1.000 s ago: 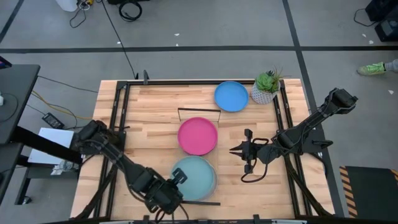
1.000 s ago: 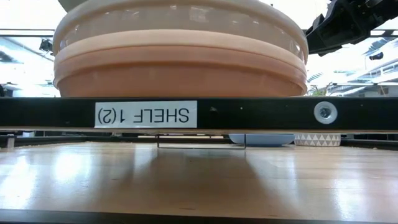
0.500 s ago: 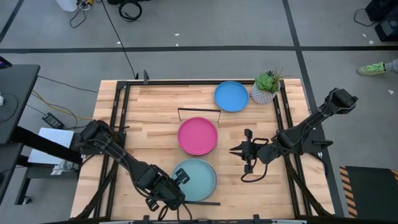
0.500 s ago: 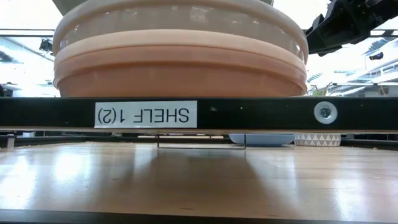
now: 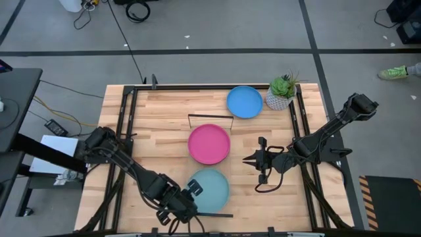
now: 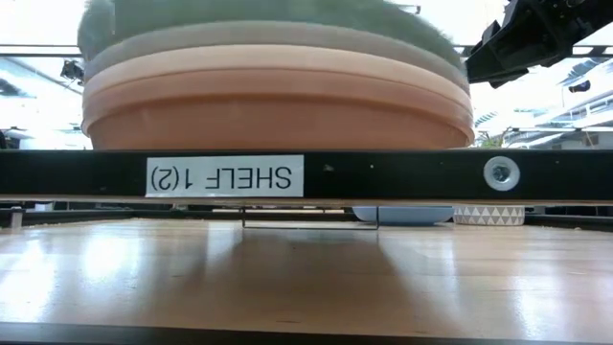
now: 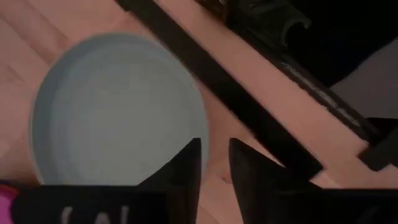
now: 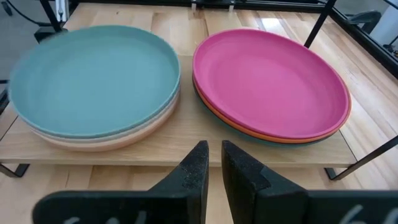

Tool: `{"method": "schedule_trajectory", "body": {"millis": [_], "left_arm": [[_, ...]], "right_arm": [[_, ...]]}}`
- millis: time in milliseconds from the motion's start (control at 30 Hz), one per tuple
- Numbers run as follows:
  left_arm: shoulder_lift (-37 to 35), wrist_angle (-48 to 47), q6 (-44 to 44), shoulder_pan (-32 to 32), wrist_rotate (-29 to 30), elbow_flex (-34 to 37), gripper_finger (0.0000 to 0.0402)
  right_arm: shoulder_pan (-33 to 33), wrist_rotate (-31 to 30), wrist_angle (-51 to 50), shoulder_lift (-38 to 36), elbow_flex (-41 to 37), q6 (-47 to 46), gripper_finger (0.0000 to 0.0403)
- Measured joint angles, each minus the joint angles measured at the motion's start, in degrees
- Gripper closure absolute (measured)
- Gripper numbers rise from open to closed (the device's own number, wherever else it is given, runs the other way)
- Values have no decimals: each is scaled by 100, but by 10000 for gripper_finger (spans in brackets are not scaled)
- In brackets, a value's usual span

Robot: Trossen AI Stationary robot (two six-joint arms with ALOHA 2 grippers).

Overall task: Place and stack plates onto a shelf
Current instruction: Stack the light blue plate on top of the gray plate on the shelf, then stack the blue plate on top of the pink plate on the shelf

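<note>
The light aqua plate (image 5: 209, 190) is now lying flat on top of the near pile on the shelf (image 8: 186, 140), low in the middle of the high view. Half a second ago it was sticking out a little to one side; now it is sitting square on the pile. In the low view the top of the pile, which looked pale and shiny a moment ago, is now showing a dull grey-green rim (image 6: 268, 19) over the tan and orange plates. So this plate looks like it is done being stacked. The left gripper (image 5: 187, 197) is sitting just at the plate's lower-left edge and has barely moved. Its fingers (image 7: 186, 171) are close together with only a thin gap, and they are holding nothing. Next on the shelf, the pink plate (image 5: 209, 144) is lying on top of its own pile, in the middle of the high view. The right gripper (image 5: 258, 158) is waiting just to the right of the pink plate, with its fingers (image 8: 198, 163) almost together and empty. The blue plate (image 5: 245, 102) is lying alone on the table near the top, beside the potted plant (image 5: 283, 91). I think it is the plate left to move.
</note>
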State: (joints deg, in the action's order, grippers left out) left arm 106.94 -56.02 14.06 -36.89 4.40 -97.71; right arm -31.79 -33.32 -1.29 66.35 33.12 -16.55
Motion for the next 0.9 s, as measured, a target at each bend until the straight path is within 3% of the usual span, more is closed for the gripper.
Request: {"method": "schedule_trajectory", "body": {"millis": [200, 467, 633, 900], "left_arm": [[-72, -174, -161, 10, 528, -2, 292], [-169, -328, -555, -3, 747, 49, 320], [-292, -321, -603, -6, 851, 412, 344], [-1232, 554, -792, -9, 859, 1318, 365]], "right_arm": [[0, 4, -1, 0, 0, 2, 353], [0, 39, -3, 0, 0, 10, 353], [0, 41, -6, 0, 0, 32, 353], [0, 42, -1, 0, 0, 72, 353]]}}
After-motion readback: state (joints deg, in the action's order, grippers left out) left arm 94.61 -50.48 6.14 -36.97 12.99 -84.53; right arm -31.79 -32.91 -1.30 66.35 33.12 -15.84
